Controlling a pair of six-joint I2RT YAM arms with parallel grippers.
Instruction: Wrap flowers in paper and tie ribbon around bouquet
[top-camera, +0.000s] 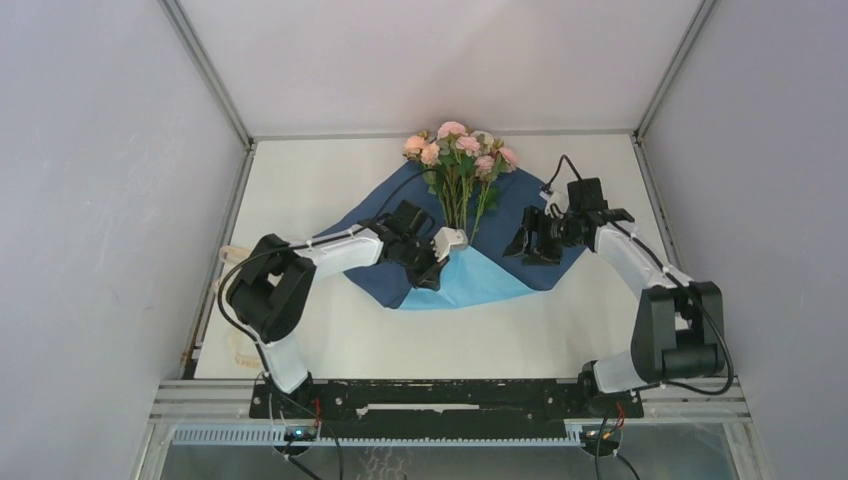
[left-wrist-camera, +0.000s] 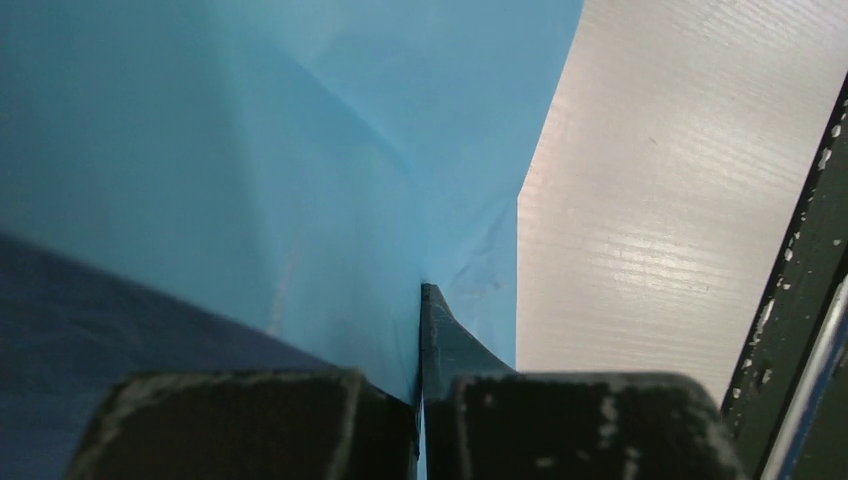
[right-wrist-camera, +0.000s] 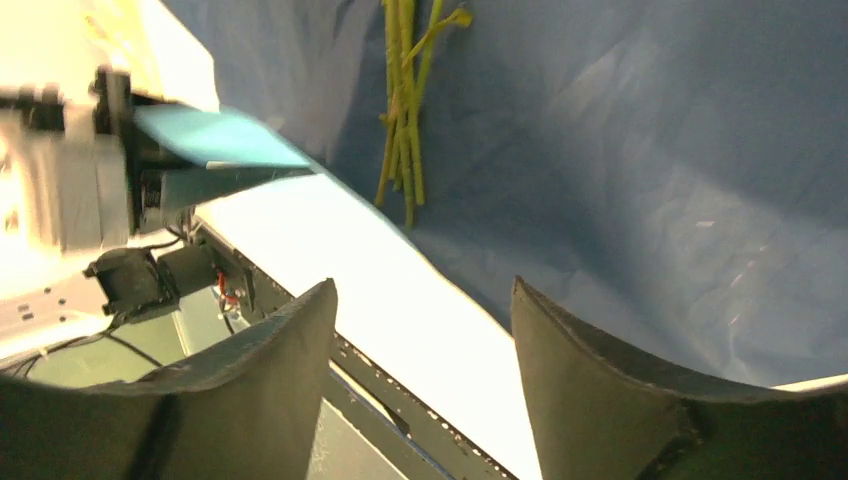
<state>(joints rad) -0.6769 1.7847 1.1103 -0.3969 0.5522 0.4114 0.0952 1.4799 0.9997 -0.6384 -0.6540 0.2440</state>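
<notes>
1 corner of the paper (top-camera: 480, 280) is pinched up by the left gripper (left-wrist-camera: 418, 400) beside the flowers (top-camera: 460, 148); the right gripper (right-wrist-camera: 422, 300) gapes empty. Wrapping looks barely begun, the ribbon (top-camera: 237, 347) untouched.

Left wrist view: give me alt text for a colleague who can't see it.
The left pincer is shut on a fold of the paper, whose light-blue face fills most of the frame, with the navy face at lower left. White table shows on the right.
</notes>
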